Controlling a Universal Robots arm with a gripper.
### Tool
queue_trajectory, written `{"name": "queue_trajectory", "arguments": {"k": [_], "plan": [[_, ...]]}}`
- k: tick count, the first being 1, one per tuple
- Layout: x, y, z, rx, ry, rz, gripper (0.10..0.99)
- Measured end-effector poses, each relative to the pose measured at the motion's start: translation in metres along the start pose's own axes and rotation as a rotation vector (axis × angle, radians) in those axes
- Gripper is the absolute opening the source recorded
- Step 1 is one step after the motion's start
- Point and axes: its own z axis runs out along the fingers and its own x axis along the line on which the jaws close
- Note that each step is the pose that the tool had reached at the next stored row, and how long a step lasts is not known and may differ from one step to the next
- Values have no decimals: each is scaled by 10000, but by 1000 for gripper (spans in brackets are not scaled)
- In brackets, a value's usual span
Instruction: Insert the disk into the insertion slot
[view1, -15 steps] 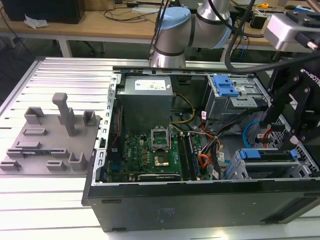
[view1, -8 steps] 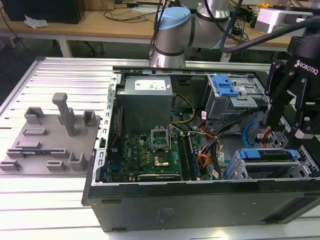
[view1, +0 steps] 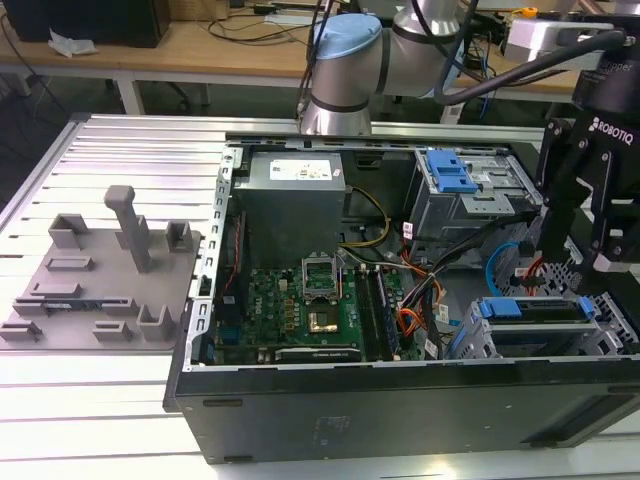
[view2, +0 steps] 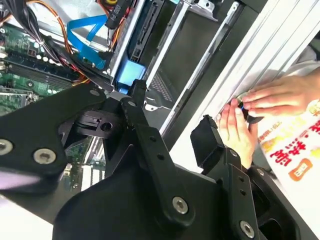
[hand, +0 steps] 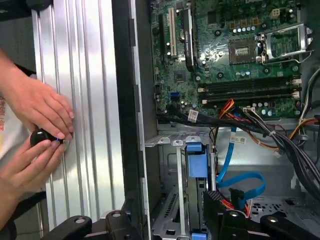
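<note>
Closest to the wrist cameras is the gripper (view2: 170, 107), its two black fingers (view2: 150, 142) spread wide with nothing between them: the claw is released. In the exterior view it hangs over the end of the slot (view1: 605, 335) nearer the exterior view's right, just above the cage and clear of the disk (view1: 532, 312).

That disk lies inside the slot, a low bay in a light grey perforated cage at the corner of the open case (view1: 300, 410). From the exterior view it shows as a flat nearly black slab seen edge-on, with a bright blue carrier strip running along its upper edge and blue tabs at both ends. In both wrist views one blue end of the carrier stands between the cage's sheet-metal rails. Whether it is pushed fully home I cannot tell.

Beside the slot a blue cable (hand: 235, 175) loops past orange and black wires toward the green board (view1: 300, 300). Further back in the case sits a darker cage (view1: 480, 205) bearing a blue latch (view1: 450, 170).

Outside the case, a person's hands (hand: 40, 112) rest on the ribbed table (view1: 100, 400), fingertips around a small black object (hand: 42, 136).
</note>
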Motion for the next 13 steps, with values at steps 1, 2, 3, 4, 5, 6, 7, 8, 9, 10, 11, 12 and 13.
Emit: {"name": "queue_trajectory", "arguments": {"k": [1, 2, 3, 4, 5, 6, 7, 8, 9, 10, 11, 12, 13], "plan": [[-1, 1, 1, 7, 89, 18, 635], [-11, 4, -1, 18, 248, 18, 635], [-31, 7, -6, 32, 428, 17, 635], [-63, 11, -12, 48, 631, 17, 635], [-97, 15, -22, 59, 773, 15, 635], [-155, 18, -37, 66, 858, 12, 635], [-195, 21, -49, 68, 882, 12, 635], [-258, 27, -66, 67, 889, 14, 635], [-307, 30, -79, 67, 889, 14, 635], [-391, 36, -102, 68, 891, 14, 635], [-437, 38, -113, 68, 891, 13, 635], [-486, 40, -126, 69, 891, 12, 635], [-533, 38, -136, 69, 890, 13, 635]]}}
